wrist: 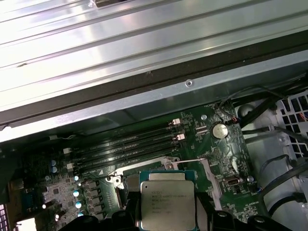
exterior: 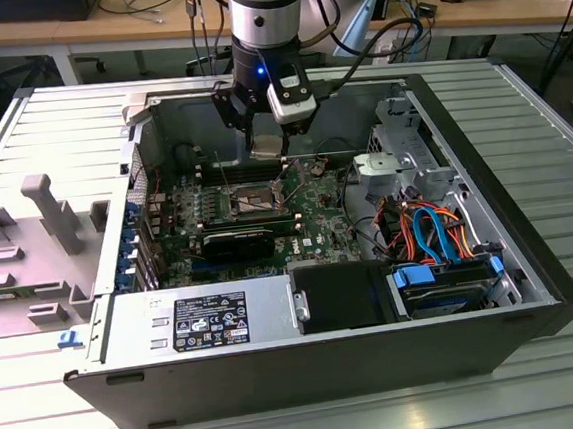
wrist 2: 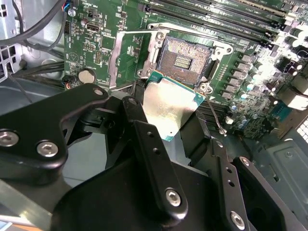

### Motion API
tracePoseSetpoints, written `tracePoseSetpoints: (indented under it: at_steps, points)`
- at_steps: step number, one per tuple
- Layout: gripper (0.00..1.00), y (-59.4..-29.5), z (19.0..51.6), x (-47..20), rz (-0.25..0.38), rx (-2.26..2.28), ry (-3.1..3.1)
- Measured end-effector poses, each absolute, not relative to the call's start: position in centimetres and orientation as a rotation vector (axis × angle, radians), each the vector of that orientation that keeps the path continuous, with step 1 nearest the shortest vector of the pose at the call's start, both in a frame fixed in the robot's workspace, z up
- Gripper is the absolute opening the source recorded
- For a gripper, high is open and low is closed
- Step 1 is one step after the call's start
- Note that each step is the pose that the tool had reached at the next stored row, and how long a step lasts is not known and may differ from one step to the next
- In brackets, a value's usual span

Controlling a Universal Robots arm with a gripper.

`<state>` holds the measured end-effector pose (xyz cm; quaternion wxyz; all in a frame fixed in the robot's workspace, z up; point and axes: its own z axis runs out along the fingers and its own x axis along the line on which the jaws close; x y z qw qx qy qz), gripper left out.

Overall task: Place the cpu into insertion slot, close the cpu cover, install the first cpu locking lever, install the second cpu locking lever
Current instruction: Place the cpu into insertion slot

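Across a ribbed, silver-grey metal worktop lies an open black computer case, its side panel off and its insides facing up. Behind it stand wooden desks strewn with cables, and a grey moulded tray rests on the worktop at the exterior view's left. Inside the case, a green motherboard fills the middle, a boxy power supply sits along the near edge, and blue and orange cables bundle up toward the exterior view's right. The arm comes down from above over the board, and its black pincer hangs just over the far side of the insertion slot. In both wrist views the pincer is clamped on the cpu, gripping it by two opposite edges with its dull silver top showing. The cpu is held in the air, clear of the board and not seated. In the second wrist view the insertion slot lies bare and dark just beyond the chip's far corner, and the cpu cover is swung open beside the slot, green board visible through its cutout. Long black memory slots and a coin battery lie beyond the chip in the first wrist view.
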<state>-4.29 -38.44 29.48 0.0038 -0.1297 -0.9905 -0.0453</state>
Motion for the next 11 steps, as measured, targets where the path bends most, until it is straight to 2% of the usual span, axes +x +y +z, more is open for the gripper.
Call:
tracePoseSetpoints:
  at_steps: [11]
  points:
    - [0.55, -38.43, 29.46, -4.29, -0.142, -0.446, -3.100]
